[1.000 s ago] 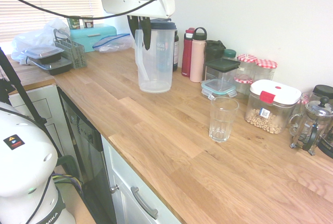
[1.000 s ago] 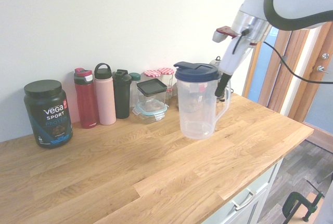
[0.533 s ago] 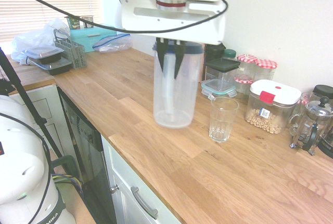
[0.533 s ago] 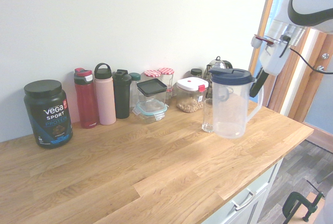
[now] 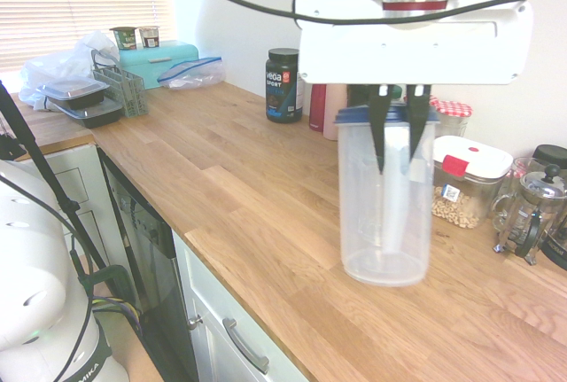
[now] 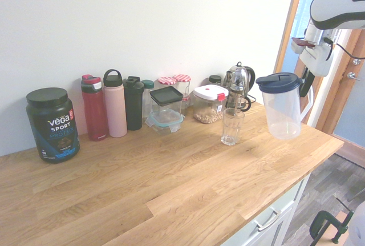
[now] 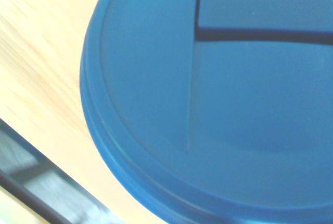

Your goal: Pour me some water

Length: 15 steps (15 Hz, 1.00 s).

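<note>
Landmark = drinking glass (image 6: 231, 126) on the wooden counter (image 6: 171, 189). Gripper (image 5: 396, 129) pointing down, fingers clenched on handle of clear pitcher (image 6: 281, 107), blue lid (image 7: 218, 94) on. Vs 1 s ago: pitcher was back by the bottles, now carried past the glass to its door side, hanging above the counter, upright, not touching the glass. Behind the glass: white-lidded container (image 6: 209, 104), French press (image 6: 239, 86). Glass hasn't moved, looks empty.

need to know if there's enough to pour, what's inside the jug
Through the clear wall of the jug, no water shows, in either exterior view; it looks empty. The blue lid covers the top, so the wrist view shows nothing inside.
</note>
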Available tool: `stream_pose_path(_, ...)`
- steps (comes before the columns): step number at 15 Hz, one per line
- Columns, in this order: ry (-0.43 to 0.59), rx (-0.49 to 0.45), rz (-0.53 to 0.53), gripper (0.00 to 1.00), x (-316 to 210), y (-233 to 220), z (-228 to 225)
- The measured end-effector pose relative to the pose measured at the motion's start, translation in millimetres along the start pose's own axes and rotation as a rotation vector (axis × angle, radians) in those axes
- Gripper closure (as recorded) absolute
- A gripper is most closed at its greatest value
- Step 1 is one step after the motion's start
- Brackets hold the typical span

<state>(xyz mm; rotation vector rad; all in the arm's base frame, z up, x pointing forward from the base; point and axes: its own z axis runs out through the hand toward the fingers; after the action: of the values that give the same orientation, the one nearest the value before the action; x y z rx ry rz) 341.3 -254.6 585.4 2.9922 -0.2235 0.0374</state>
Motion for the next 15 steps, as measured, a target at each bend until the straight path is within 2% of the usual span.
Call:
stream_pose_path(6,-0.122,-0.341,-0.170,1.00,86.4,-45.9,4.1)
stream_pose_path(10,-0.164,-0.510,-0.265,1.00,97.7,-100.3,5.1)
stream_pose_path(15,-0.204,-0.665,-0.309,1.00,97.9,-110.8,15.4)
